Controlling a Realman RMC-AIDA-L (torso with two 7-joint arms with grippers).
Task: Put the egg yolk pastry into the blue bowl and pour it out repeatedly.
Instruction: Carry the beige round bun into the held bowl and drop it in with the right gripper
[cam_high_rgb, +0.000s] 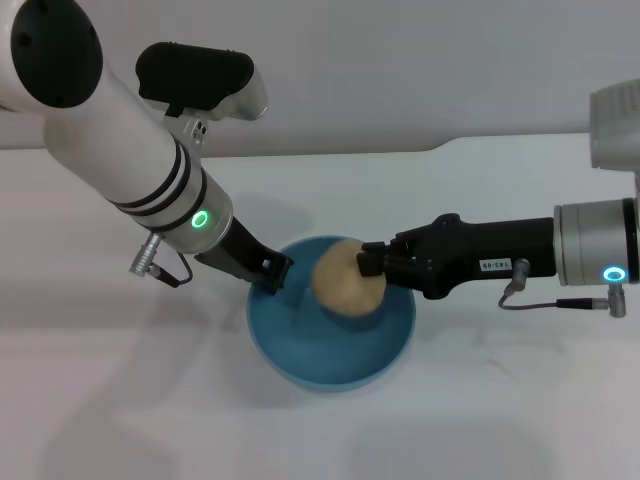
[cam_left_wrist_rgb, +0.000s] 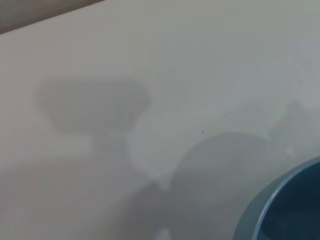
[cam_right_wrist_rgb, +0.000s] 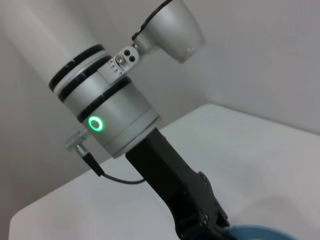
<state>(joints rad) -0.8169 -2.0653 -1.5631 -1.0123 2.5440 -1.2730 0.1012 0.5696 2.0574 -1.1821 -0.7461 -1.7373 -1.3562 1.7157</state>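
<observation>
The blue bowl (cam_high_rgb: 300, 345) stands on the white table in the head view. The egg yolk pastry (cam_high_rgb: 345, 283), a round tan ball, hangs over about the bowl's middle. My right gripper (cam_high_rgb: 368, 262) reaches in from the right and is shut on the pastry's right side. My left gripper (cam_high_rgb: 272, 272) comes down from the upper left and is shut on the bowl's left rim. The left wrist view shows only a piece of the bowl's rim (cam_left_wrist_rgb: 280, 210). The right wrist view shows my left arm's gripper (cam_right_wrist_rgb: 202, 225) at the bowl's rim (cam_right_wrist_rgb: 260, 232).
The white table (cam_high_rgb: 480, 400) spreads out on all sides of the bowl, with a grey wall behind it. A thin cable (cam_high_rgb: 540, 300) hangs under my right wrist. Shadows of the arms lie on the table to the left of the bowl.
</observation>
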